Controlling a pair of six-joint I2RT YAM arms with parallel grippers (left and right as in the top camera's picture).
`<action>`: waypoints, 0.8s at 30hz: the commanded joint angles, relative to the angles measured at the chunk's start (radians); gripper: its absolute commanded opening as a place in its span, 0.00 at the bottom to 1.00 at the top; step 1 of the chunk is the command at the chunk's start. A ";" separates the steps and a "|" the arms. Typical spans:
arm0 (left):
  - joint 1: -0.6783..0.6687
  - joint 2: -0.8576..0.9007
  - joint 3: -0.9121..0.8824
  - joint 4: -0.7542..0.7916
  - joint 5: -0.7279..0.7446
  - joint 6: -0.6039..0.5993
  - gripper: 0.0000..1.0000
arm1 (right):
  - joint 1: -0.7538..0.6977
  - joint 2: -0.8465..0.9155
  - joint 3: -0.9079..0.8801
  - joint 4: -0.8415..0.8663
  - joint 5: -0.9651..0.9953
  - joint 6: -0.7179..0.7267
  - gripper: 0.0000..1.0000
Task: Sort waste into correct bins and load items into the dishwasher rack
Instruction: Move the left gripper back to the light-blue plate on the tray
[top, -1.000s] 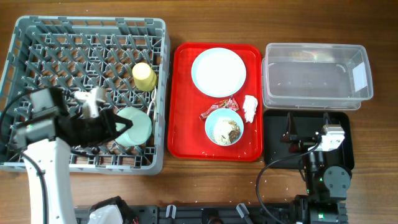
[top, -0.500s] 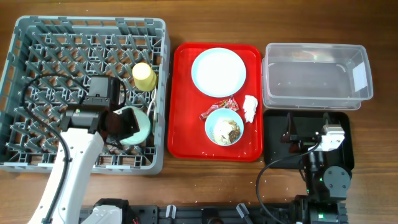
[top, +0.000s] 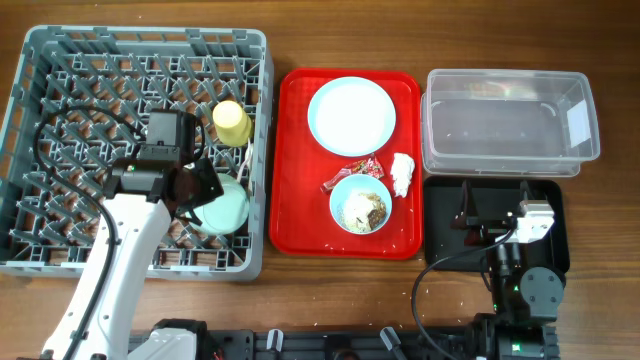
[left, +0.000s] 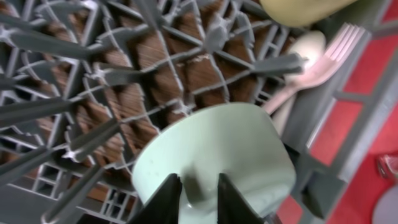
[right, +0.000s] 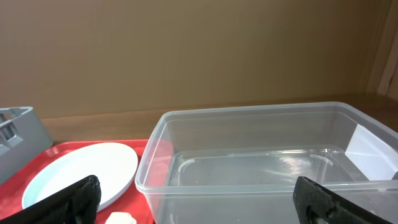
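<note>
Inside the rack (top: 140, 38) sit cup (top: 232, 122), fork (left: 323, 65), spoon (left: 308, 46) and a bowl (left: 217, 143), left gripper (left: 199, 183) over its outside, grip unclear; right gripper (right: 202, 196) gapes idle; plate (top: 351, 115), scrap-filled bowl (top: 361, 205), wrapper (top: 360, 170), tissue (top: 403, 173) wait on the red tray (top: 300, 220).

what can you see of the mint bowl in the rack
The bowl is pale mint, smooth and plastic-looking. It seems to lie tipped, outside up, among the pegs of the rack near its right wall, close to the cup, fork and spoon. The left gripper has its fingers over the bowl's outside; whether they pinch it can't be told.
</note>
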 joint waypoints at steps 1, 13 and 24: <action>-0.003 0.021 0.005 0.012 -0.077 -0.009 0.26 | -0.004 -0.005 -0.001 0.003 0.003 0.000 1.00; -0.051 -0.044 0.178 0.162 0.661 -0.009 0.98 | -0.004 -0.005 -0.001 0.003 0.003 0.000 1.00; -0.392 0.135 0.175 0.162 0.474 -0.009 1.00 | -0.004 -0.005 -0.001 0.003 0.003 0.000 1.00</action>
